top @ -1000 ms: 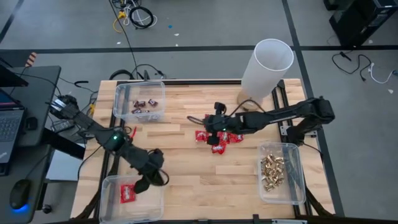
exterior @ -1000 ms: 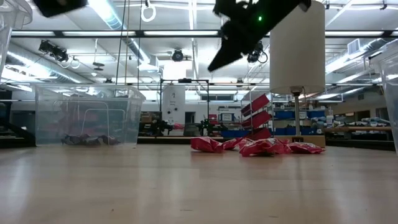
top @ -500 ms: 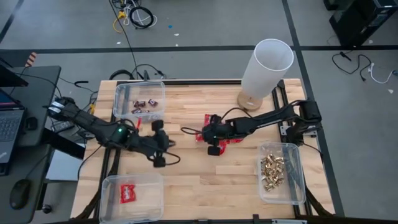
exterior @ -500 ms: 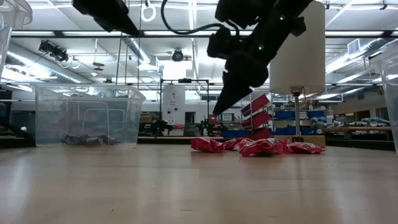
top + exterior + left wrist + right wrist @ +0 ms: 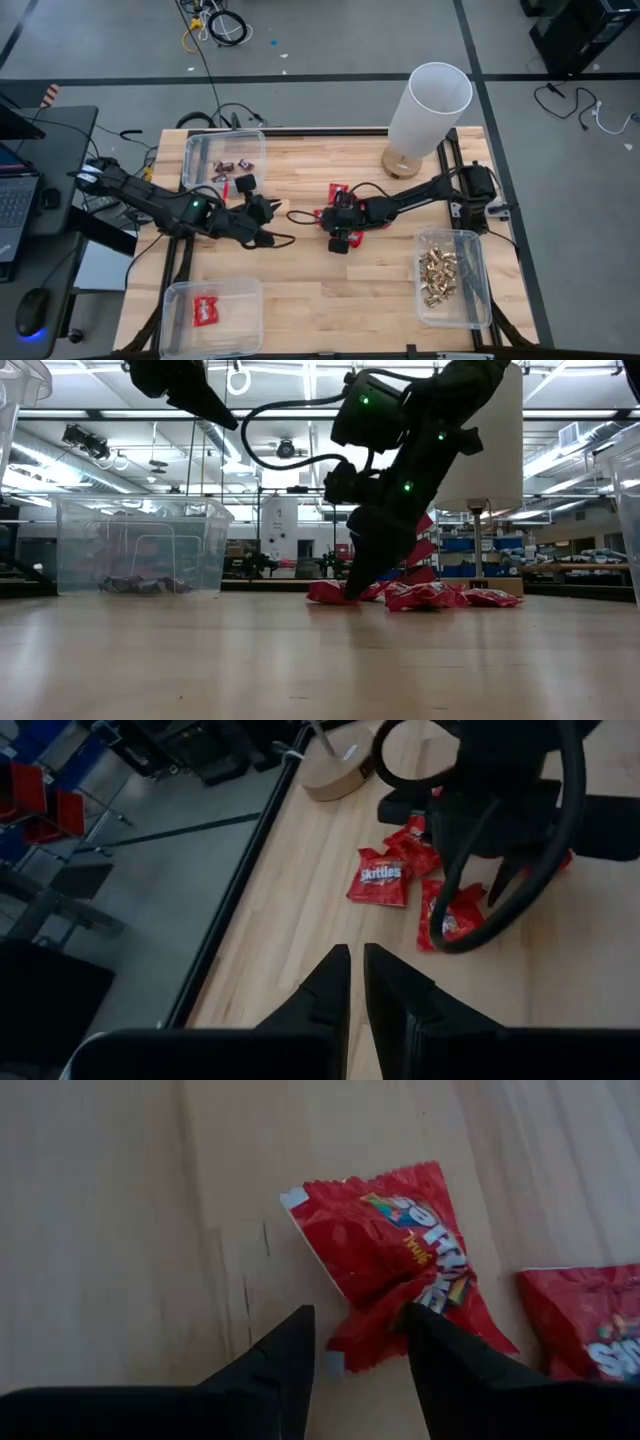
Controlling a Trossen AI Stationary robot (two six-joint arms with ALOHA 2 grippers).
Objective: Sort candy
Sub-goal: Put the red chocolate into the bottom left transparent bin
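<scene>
Several shiny red candy packets lie in a loose pile at the table's middle. My right gripper is open and low over the pile's left end, its two fingers on either side of the crumpled end of one red packet; in the low view my right gripper reaches table height. My left gripper hovers left of the pile, pointing toward it. Its fingers are shut on nothing. It shows high up in the low view. My right gripper comes at the red packet slanting down from above, one finger over the packet's crumpled end, the other beside it over bare wood. Whether either finger touches the packet I cannot tell. The packet lies flat on the table.
A clear bin at the far left holds dark mini bars; a near-left bin holds a red packet; a near-right bin holds gold pieces. A tall white cylinder stands at the far right.
My right gripper has come down from well above the table onto the left end of the red pile. My left gripper has swung away from the near-left bin toward the table's middle and far side, and its wrist has rolled.
</scene>
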